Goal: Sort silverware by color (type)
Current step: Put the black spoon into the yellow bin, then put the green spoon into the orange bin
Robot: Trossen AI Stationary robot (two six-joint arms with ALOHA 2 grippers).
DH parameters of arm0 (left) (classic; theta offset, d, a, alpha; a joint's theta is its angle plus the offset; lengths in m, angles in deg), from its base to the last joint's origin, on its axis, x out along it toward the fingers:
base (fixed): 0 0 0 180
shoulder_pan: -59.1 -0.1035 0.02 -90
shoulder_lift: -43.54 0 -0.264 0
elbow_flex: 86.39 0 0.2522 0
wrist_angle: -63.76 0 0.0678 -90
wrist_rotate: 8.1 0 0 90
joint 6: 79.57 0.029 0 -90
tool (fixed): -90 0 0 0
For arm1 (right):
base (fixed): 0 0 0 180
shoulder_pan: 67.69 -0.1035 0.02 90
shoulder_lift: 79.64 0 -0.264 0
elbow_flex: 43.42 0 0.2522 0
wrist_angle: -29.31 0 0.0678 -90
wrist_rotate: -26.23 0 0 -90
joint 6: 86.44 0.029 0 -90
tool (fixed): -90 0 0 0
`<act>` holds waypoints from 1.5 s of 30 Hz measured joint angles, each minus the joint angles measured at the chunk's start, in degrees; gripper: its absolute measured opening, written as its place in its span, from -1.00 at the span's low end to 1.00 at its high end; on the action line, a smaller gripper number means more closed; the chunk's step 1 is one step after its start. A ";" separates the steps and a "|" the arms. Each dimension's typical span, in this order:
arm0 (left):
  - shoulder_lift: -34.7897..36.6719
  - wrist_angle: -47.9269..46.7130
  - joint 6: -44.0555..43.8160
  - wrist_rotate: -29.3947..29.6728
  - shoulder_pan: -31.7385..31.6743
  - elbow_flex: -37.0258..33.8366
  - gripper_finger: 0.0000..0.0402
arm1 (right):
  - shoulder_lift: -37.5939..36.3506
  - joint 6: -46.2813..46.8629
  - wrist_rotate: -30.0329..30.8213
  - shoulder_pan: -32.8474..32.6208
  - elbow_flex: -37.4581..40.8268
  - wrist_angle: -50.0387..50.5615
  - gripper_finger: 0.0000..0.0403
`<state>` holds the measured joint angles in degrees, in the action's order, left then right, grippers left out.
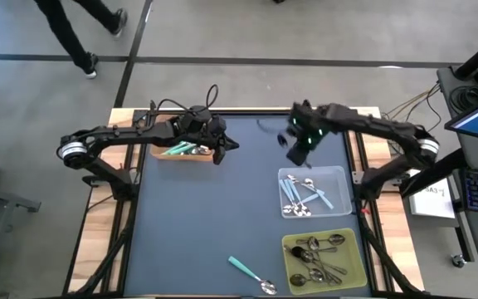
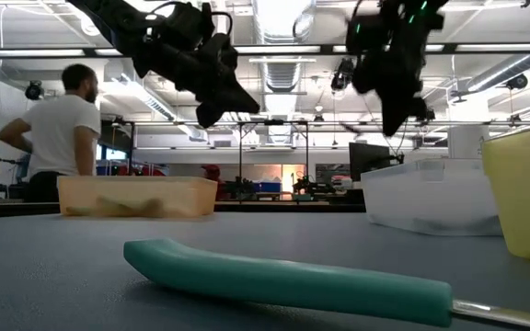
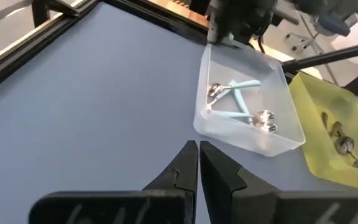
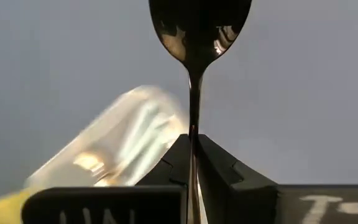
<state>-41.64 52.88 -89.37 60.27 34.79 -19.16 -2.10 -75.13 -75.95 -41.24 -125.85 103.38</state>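
Observation:
My right gripper [image 4: 193,140] is shut on a plain dark metal spoon and hangs above the table's far part [image 1: 299,143], just beyond the clear tray [image 1: 314,191], which holds light-blue-handled spoons [image 3: 238,99]. My left gripper [image 3: 199,146] is shut on nothing. It hovers at the right end [image 1: 222,148] of the orange tray [image 1: 185,149], where teal-handled spoons lie. The yellow tray [image 1: 322,257] holds several dark metal spoons. One teal-handled spoon [image 1: 251,274] lies flat on the mat near the near edge, and its handle [image 2: 283,276] fills the low view's foreground. My right gripper pinches the metal spoon's thin handle [image 4: 193,118] between its two fingers. The spoon lies along the fingers, and its bowl [image 4: 201,25] sticks out past the fingertips. It is lifted clear of the table.
The three trays stand on the dark mat: orange at far left [image 2: 136,195], clear at right [image 2: 431,193], yellow at near right [image 2: 527,193]. The mat's middle and near left are bare. A person in a white shirt [image 2: 58,129] stands in the room behind the table.

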 joint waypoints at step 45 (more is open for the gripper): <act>1.41 -14.27 -13.63 -10.59 28.35 0.24 -1.00 | 12.66 57.78 6.39 -74.60 1.03 -12.58 -0.46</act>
<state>-40.23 38.60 -103.00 49.68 63.13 -18.92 10.56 -17.35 -69.56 -115.84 -124.82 90.80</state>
